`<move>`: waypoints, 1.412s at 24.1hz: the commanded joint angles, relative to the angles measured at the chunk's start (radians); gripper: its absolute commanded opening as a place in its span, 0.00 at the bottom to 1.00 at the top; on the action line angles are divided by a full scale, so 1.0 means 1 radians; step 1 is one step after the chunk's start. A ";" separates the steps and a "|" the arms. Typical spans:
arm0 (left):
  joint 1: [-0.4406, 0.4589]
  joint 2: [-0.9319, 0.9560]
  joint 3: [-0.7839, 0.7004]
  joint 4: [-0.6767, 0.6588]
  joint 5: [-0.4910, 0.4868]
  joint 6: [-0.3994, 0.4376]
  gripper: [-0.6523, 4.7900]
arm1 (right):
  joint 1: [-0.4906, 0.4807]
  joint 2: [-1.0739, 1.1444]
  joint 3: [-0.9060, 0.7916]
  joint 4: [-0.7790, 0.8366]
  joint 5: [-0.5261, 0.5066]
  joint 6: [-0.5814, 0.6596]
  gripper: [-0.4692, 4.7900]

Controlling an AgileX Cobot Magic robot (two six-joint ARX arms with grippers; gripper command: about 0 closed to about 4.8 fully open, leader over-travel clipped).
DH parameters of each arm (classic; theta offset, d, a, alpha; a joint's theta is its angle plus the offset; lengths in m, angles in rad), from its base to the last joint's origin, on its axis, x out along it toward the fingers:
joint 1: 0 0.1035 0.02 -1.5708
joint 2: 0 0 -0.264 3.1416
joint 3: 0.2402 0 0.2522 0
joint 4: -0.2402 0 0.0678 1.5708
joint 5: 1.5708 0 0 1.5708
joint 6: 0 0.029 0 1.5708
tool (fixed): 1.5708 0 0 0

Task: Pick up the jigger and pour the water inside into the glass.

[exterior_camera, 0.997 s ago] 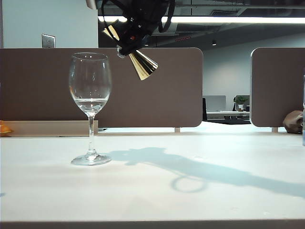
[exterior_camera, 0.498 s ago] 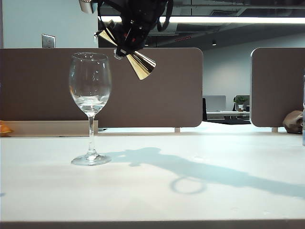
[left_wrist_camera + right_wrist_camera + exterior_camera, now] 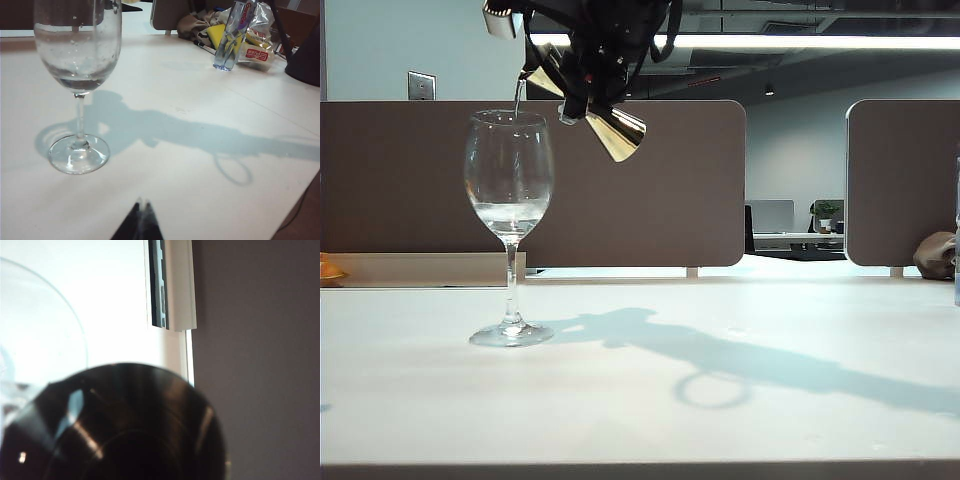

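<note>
Right gripper (image 3: 588, 82) fingers clamp tilted jigger (image 3: 610, 125) above glass (image 3: 510, 200); left gripper (image 3: 141, 220) closed.

Red lettering marks the clear bottle (image 3: 233, 35) and snack packet (image 3: 257, 52), too blurred to read.

You work on a white table (image 3: 740, 400) that carries long dark shadows. Behind it stand two brown partition panels (image 3: 650, 190), with a gap between them. Through that gap you see an office desk with a monitor (image 3: 770, 215) and a small plant (image 3: 826, 211). A ceiling light strip (image 3: 820, 42) glows above. A wall plate (image 3: 421, 86) sits on the pale wall at left. At the table's far edge you have a clear bottle (image 3: 234, 35) and snack packets (image 3: 257, 47).
</note>
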 commanded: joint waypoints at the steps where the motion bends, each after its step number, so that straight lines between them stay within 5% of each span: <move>1: 0.001 0.001 0.001 -0.003 0.005 0.002 0.11 | 0.004 -0.006 0.009 0.019 0.003 -0.045 0.09; 25: 0.002 0.001 0.001 -0.003 0.005 0.002 0.11 | 0.004 0.011 0.019 0.126 0.126 -0.354 0.09; 34: 0.001 0.001 0.001 -0.003 0.005 0.003 0.11 | 0.005 0.010 0.032 0.289 0.040 -0.531 0.09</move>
